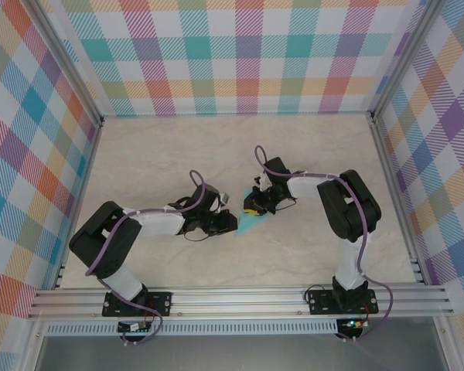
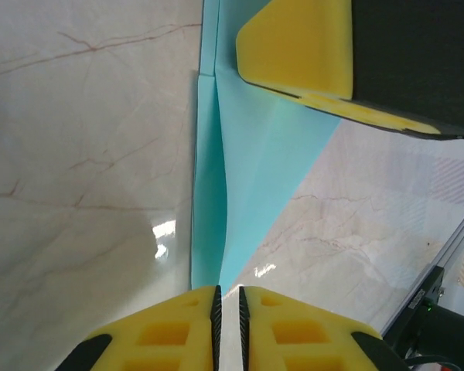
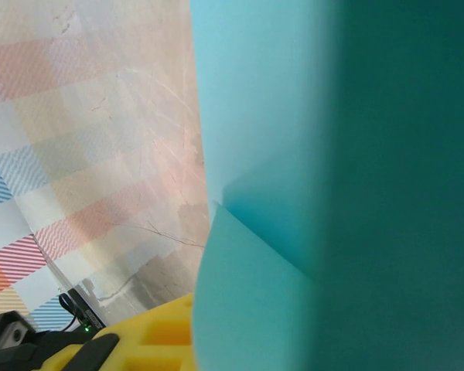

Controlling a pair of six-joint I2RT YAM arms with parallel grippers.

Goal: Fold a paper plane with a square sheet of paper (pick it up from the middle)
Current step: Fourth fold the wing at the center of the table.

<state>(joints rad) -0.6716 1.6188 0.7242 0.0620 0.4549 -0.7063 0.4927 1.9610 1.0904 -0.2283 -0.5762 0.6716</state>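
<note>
- Right end effector (image 1: 257, 207) clamps the paper (image 2: 247, 178) by its wide end, likely steadying it for creasing.
- Left end effector (image 2: 228, 309) is nearly closed at the narrow tip; I cannot tell whether it grips.

My overhead camera sits above and behind the two arm bases (image 1: 240, 303), which line the bottom of its frame. From far off it looks down on the whole table (image 1: 309, 147), with checked walls (image 1: 247, 54) along the top and sides. The left wrist camera rides low and close, facing out along the left gripper (image 2: 230, 292) at its bottom edge, over the table top. The right wrist camera is nearer still: the paper (image 3: 294, 116) covers its right two-thirds, with table and checked wall at its left. All three share that paper, at the centre of the overhead frame.
</note>
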